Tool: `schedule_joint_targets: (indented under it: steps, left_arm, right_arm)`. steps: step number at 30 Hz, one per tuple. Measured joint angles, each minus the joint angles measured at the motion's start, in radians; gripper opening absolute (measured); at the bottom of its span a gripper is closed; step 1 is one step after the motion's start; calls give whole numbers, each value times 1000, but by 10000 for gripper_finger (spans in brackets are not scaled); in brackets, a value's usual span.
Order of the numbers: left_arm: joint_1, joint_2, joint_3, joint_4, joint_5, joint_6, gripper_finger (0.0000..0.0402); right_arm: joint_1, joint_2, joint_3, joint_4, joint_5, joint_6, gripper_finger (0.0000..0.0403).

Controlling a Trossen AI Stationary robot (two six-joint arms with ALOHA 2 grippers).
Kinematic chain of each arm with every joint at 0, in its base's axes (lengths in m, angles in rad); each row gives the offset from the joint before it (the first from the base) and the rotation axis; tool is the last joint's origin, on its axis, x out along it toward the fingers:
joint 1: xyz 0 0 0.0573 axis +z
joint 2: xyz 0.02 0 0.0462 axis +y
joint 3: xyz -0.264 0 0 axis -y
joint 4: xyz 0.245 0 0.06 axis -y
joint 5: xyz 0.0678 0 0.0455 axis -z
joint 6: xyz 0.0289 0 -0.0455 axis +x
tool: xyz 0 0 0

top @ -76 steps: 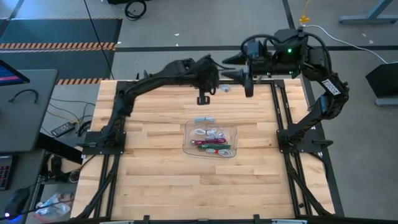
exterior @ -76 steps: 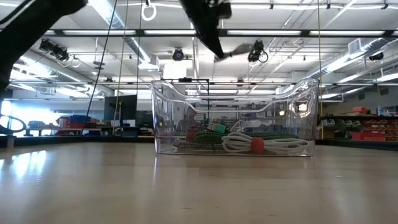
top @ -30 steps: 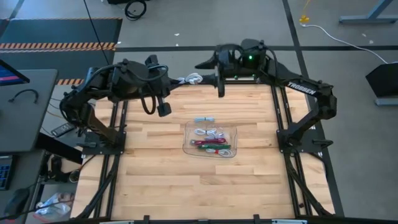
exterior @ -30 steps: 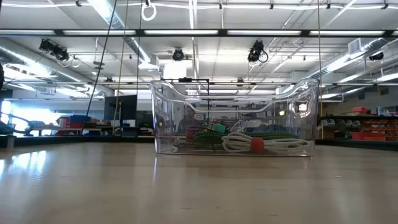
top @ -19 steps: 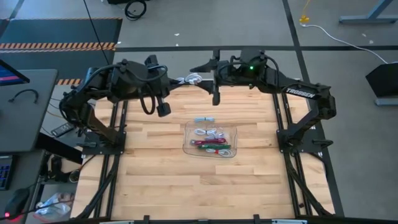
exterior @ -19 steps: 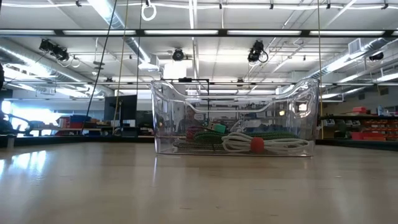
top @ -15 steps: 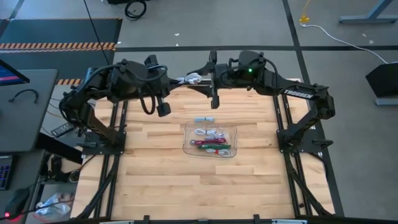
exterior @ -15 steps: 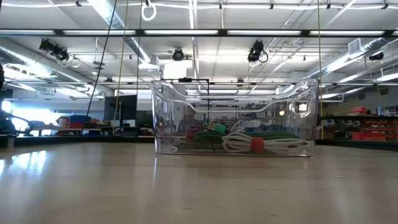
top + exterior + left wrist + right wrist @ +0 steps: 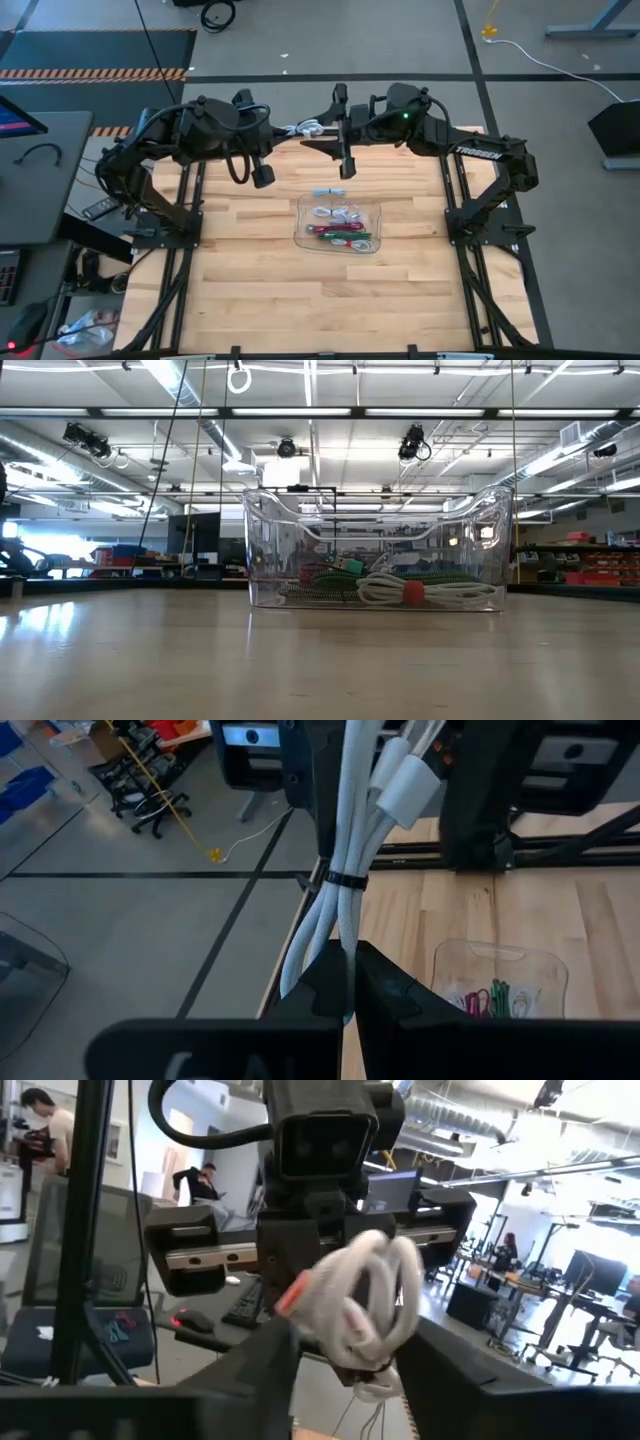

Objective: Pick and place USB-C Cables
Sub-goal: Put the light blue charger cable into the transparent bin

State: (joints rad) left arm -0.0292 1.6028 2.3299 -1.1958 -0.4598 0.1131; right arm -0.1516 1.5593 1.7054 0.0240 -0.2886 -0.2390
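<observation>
A white USB-C cable bundle with a black tie hangs in the air over the table's far edge. My left gripper is shut on it, reaching in from the left. My right gripper faces it from the right. It is open, with one finger on each side of the bundle's looped end; whether they touch it I cannot tell. Several coiled cables, red, green and white, lie in the clear tray at mid-table. A grey-blue cable lies on the wood just beyond the tray. My left gripper pinches one end of the white bundle between its two fingers. It comes from the table's left, pointing slightly down. The bundle runs on along the fingers and out past their tips, lifted clear of the table.
In the low view the clear tray stands on the bare wood with its cables on the bottom. Black frame rails run along the table's left and right sides. People show in the room behind, seen in the right wrist view.
My right gripper has moved along the far edge toward the table's left and rolled a little. It has closed in on the white bundle, and its fingers now stand on either side of it. My left gripper and the bundle have moved up.
</observation>
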Motion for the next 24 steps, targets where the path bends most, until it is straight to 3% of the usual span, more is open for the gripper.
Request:
schedule_joint_targets:
  steps: [6,7,17,24]
  left_arm:
    - [-2,0,0,-9,9,0,10]
    - [-2,0,0,-10,8,0,10]
    - [-47,0,0,-57,46,-11,74]
    - [-108,0,0,-220,51,-194,86]
  right_arm:
    - [-1,-2,0,-17,8,-2,33]
    - [-1,-2,0,-18,9,-7,27]
    - [-48,2,-2,-131,31,1,27]
    - [-126,-1,0,-204,56,35,27]
